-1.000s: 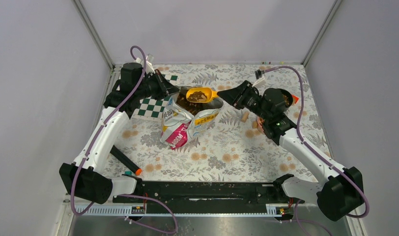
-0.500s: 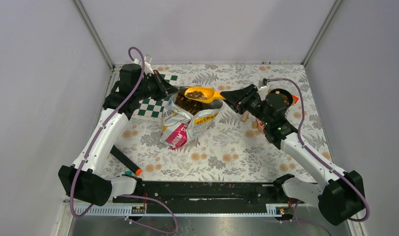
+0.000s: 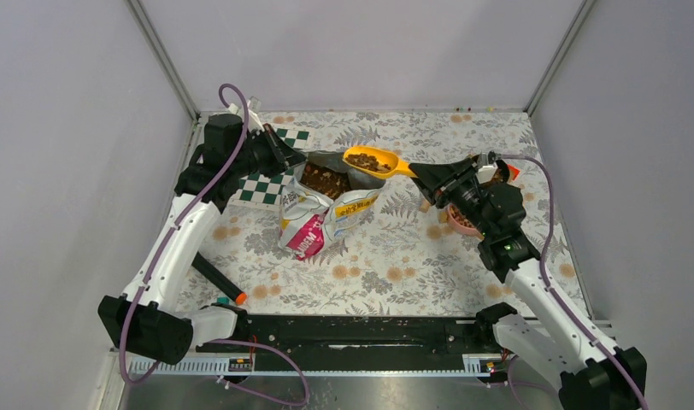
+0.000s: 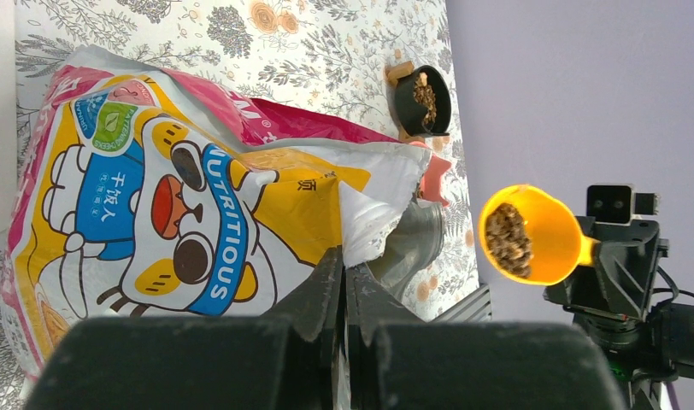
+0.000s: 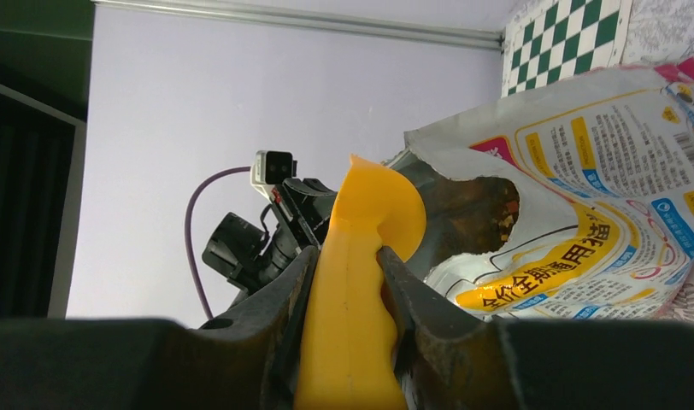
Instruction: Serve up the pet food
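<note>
The yellow cat-print pet food bag point(image 3: 326, 209) lies open in the middle of the table, with brown kibble point(image 3: 325, 181) showing in its mouth. My left gripper point(image 3: 285, 159) is shut on the bag's torn top edge; the left wrist view shows the gripper point(image 4: 344, 266) pinching the edge of the bag point(image 4: 198, 213). My right gripper point(image 3: 420, 173) is shut on the handle of a yellow scoop point(image 3: 373, 161) full of kibble, held level just right of the bag's mouth. The scoop point(image 5: 361, 282) sits between my right gripper's fingers point(image 5: 348, 273).
A pink bowl point(image 3: 465, 224) sits partly under my right arm. A black cup point(image 4: 422, 101) of kibble stands at the far right. Tan cork pieces point(image 3: 426, 203) lie by the bowl. A checkerboard point(image 3: 271, 184) and a black marker point(image 3: 215, 280) are on the left.
My right gripper has carried the loaded scoop from above the bag's mouth a little to the right. The left gripper has kept hold of the bag edge.
</note>
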Robot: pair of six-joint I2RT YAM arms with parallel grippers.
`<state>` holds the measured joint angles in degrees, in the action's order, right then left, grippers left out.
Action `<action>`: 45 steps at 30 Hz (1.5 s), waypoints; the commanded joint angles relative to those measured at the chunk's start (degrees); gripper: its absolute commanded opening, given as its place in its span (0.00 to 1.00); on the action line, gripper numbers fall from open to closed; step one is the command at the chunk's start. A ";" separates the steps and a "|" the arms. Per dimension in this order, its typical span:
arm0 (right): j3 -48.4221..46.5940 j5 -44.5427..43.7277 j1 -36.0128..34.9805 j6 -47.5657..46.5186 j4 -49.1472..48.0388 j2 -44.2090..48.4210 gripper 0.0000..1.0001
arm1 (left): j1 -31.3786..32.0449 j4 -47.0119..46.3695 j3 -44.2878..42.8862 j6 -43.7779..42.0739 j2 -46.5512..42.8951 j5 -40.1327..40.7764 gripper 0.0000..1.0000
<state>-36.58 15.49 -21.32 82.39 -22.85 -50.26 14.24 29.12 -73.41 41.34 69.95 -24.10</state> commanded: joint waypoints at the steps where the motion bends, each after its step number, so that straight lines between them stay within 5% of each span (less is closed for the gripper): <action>1: -0.06 -3.75 2.42 0.73 0.74 4.83 0.00 | -0.02 -3.22 -1.62 -2.30 -4.21 -2.81 0.00; 25: 6.69 11.58 44.08 -10.55 11.41 8.14 0.00 | 0.00 -0.61 0.61 -11.05 -4.13 1.53 0.00; 45: 6.76 1.58 49.68 -27.42 21.57 6.62 0.00 | -0.09 0.34 3.27 -14.80 -5.01 2.67 0.00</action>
<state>-29.19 20.53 27.70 59.16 -1.54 -43.51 14.26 29.41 -70.72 27.88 66.74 -22.22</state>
